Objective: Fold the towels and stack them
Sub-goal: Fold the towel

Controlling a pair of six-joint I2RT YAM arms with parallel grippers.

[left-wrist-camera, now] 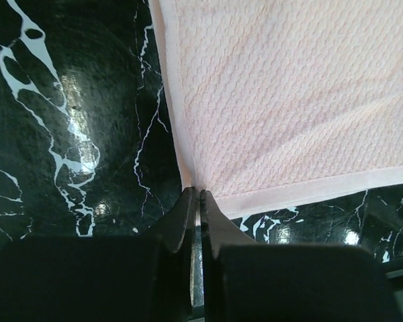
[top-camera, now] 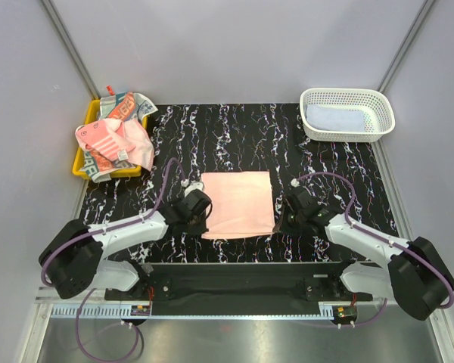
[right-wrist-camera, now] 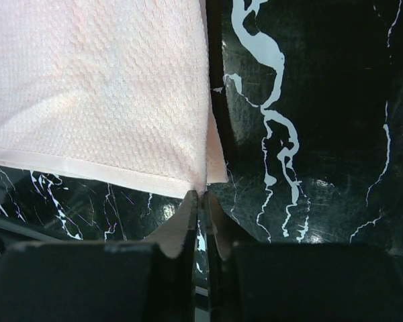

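A plain pink towel (top-camera: 238, 203) lies spread flat on the black marbled table between my two arms. My left gripper (top-camera: 202, 225) is shut on its near left corner; in the left wrist view the jaws (left-wrist-camera: 196, 194) pinch the hem of the pink towel (left-wrist-camera: 282, 100). My right gripper (top-camera: 278, 224) is shut on the near right corner; in the right wrist view the jaws (right-wrist-camera: 201, 194) pinch the pink towel (right-wrist-camera: 101, 94) at its corner. Several crumpled towels (top-camera: 117, 136), pink striped and lettered, are heaped at the far left. A pale blue towel (top-camera: 334, 119) lies in the basket.
A yellow tray (top-camera: 82, 159) at the far left holds the crumpled heap. A white lattice basket (top-camera: 346, 114) stands at the far right. Grey walls close in the back and sides. The black marbled table (top-camera: 234, 136) stretches beyond the pink towel.
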